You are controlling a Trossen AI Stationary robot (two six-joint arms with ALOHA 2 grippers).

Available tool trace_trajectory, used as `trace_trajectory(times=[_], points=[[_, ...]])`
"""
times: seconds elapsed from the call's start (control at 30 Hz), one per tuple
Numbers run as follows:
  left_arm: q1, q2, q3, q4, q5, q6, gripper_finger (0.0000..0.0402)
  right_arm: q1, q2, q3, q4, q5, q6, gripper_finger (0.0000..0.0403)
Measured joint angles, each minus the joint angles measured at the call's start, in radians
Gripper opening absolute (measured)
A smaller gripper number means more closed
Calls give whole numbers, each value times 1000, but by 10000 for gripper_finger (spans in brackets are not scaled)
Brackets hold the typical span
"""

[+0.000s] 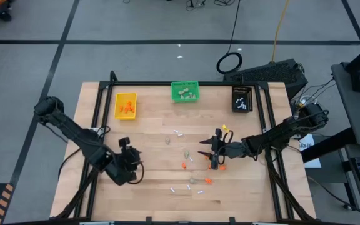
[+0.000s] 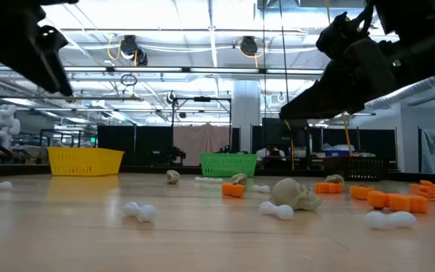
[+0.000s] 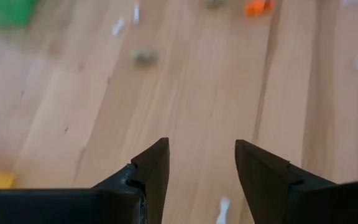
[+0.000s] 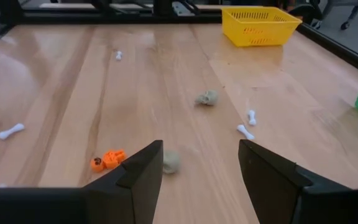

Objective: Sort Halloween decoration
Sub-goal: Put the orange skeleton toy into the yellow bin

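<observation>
Both pincers (image 3: 201, 171) (image 4: 201, 168) empty above scattered Halloween decoration (image 1: 195, 172)

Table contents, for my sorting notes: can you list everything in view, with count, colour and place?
Yellow bin: one, far-left edge, orange bits inside.
Green bin: one, far-middle edge, beige lumps inside.
Black bin: one, far-right edge, white sticks inside.
Orange bits: several, loose mid-table.
Beige-grey lumps: a few, loose mid-table.
White sticks: several, scattered; exact count unclear.
Table: one, light wood.
Left gripper: open, empty, near-left of table.
Right gripper: open, empty, above the loose pieces.
</observation>
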Motion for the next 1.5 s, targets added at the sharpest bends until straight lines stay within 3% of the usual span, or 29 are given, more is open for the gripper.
trace_trajectory(times=[0.17, 0.4, 0.6, 0.77, 0.93, 1.03, 1.23, 1.5], points=[[-7, 8, -77, 273, -90, 90, 177, 0, 0, 0, 6, 0, 16, 196], [11, 84, -139, 684, -97, 388, 177, 0, 0, 0, 2, 0, 24, 196], [105, 199, -138, 904, -78, 500, 177, 0, 0, 0, 2, -1, 27, 196], [181, 283, -138, 961, 35, 503, 177, 0, 0, 3, -4, -100, 63, 196], [219, 352, -138, 996, 84, 503, 177, 22, 0, 83, -143, -214, 117, 192], [223, 374, -138, 1014, 115, 504, 177, 51, 17, 147, -257, -213, 144, 174], [223, 388, -138, 1051, 150, 504, 177, 87, 142, 246, -285, -186, 159, 116], [223, 388, -137, 1054, 154, 504, 177, 80, 286, 464, -552, -184, 127, 56]])
